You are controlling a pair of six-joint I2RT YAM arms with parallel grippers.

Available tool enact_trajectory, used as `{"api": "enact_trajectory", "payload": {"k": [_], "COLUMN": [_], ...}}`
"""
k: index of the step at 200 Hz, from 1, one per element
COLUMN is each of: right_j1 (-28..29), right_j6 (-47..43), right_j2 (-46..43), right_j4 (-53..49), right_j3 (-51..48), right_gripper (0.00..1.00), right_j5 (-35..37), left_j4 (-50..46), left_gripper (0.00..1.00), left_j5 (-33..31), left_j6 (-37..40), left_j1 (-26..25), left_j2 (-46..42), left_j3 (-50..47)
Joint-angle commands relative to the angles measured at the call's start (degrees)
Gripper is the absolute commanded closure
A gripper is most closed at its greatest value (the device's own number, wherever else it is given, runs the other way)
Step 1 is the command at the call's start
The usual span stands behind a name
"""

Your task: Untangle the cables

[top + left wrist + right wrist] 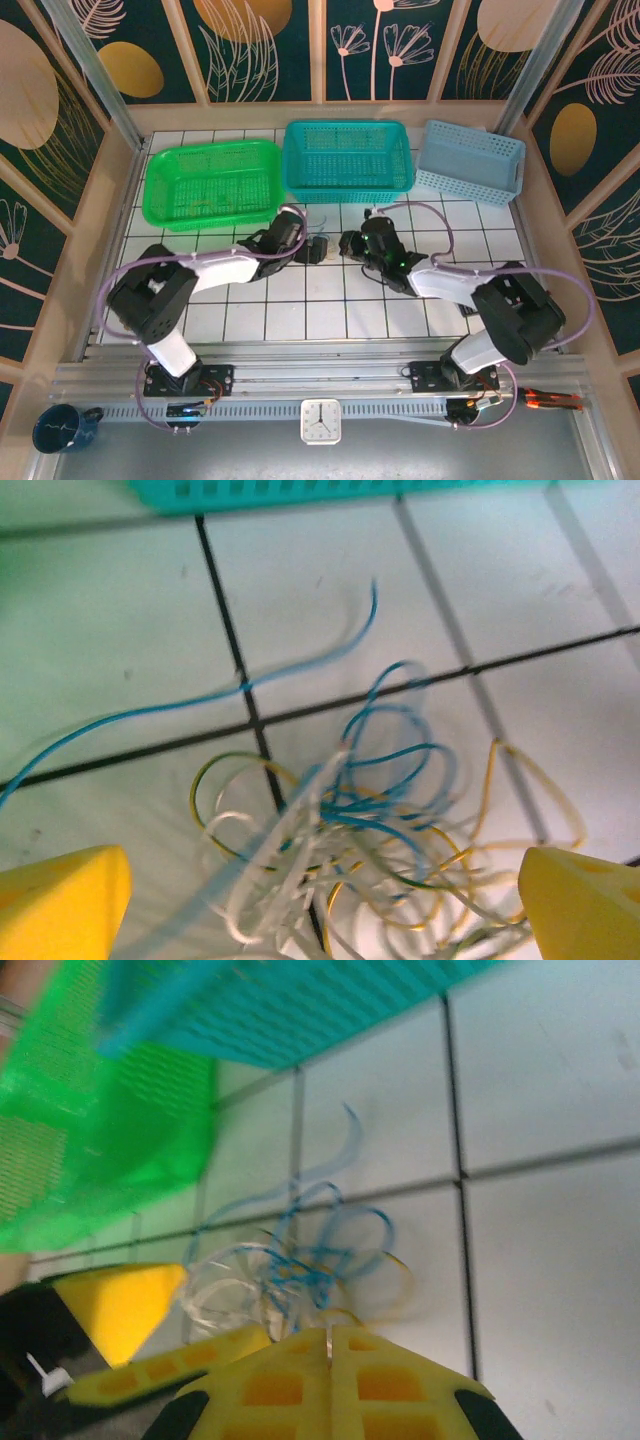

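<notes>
Nearest me, my right gripper point(330, 1336) has its fingers pressed together, and a thin pale wire comes out of the seam at 12 o'clock, so I judge it is clamped on one strand of the cables point(300, 1265). My left gripper point(320, 910) stands wide apart with a yellow tip at 8 o'clock and another at 4 o'clock of its wrist view, straddling the heap and holding nothing. The cables lie on the white tiled table point(300, 300) between my two grippers, a loose knot of white, yellow and blue loops across a black grout line. One long blue strand point(150, 712) runs out of the knot toward 9 o'clock in the left wrist view, with its free end curling up toward 1 o'clock. Beyond the heap, at 12 o'clock, is the teal basket point(347, 158), with the green basket point(212, 182) at 10 o'clock and the pale blue basket point(470, 160) at 2 o'clock in the overhead view. As I see it, the risk is that nothing anchors the knot: if I pull with the right while the left stays apart, the whole heap could drag along or cinch tighter. The wire is very thin, so it could slip from my fingers. My grippers sit close, so a careless sweep could knock them together.
</notes>
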Motion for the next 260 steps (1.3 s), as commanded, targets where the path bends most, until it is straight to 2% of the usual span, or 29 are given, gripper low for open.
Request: {"api": "enact_trajectory", "payload": {"k": [1,39,95,149,194,260], "right_j1": [-1.17,-2.87,-5.00,-5.64,-5.51,-4.33], "right_j6": [-6.55,-12.66,-17.16,-17.38,-14.97,-12.96], "right_j2": [-4.00,-5.68,-6.44,-7.33,-7.33,-8.38], "right_j4": [-5.50,-13.01,-21.09,-22.50,-20.19,-20.38], "right_j3": [5.66,15.12,23.81,23.99,22.16,21.25], "right_gripper": [1.00,1.00,1.00,1.00,1.00,1.00], "right_j5": [-0.18,-6.03,-10.56,-11.25,-13.60,-14.32], "left_j4": [1.61,3.22,12.64,18.45,18.58,21.95], "left_gripper": [0.01,0.01,0.01,0.01,0.01,0.01], "left_j5": [0.56,1.04,6.89,11.32,13.30,15.17], "left_j6": [-1.69,0.25,2.22,2.71,7.34,10.71], "left_j1": [0.84,0.94,0.98,0.86,0.84,0.83], "left_j2": [-6.40,-11.66,-14.98,-14.57,-13.74,-7.45], "left_j3": [-0.64,-0.56,-6.58,-9.96,-8.42,-3.51]}}
